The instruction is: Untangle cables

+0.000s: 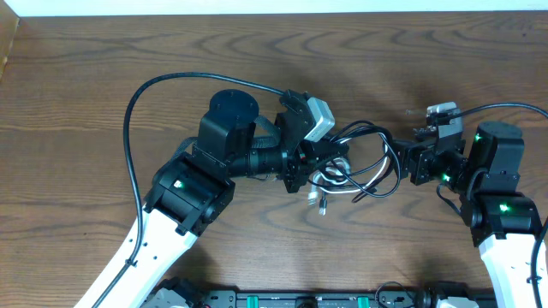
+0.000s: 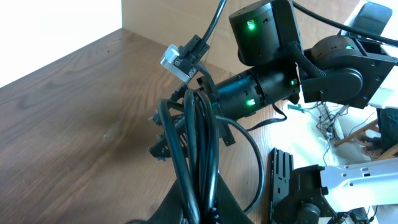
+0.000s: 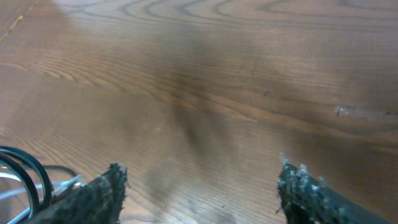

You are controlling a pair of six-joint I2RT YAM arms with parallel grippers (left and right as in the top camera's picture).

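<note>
The cables (image 1: 355,167) hang in a tangle of thin black loops and one white cord above the table's middle, between the two arms. My left gripper (image 1: 318,161) reaches in from the left and is shut on a bundle of black cables (image 2: 198,143), which rise from between its jaws in the left wrist view (image 2: 202,202). My right gripper (image 1: 402,161) sits just right of the tangle, open. In the right wrist view its fingertips (image 3: 109,186) stand far apart with only bare wood between them (image 3: 202,186). Black and white cable loops (image 3: 22,180) show at that view's left edge.
A thick black arm cable (image 1: 128,120) arcs over the left arm, and another (image 1: 514,106) runs to the right arm. The wooden table (image 1: 257,51) stretches behind both arms. A black rail (image 1: 282,299) lines the front edge. The right arm (image 2: 273,81) fills the left wrist view's upper right.
</note>
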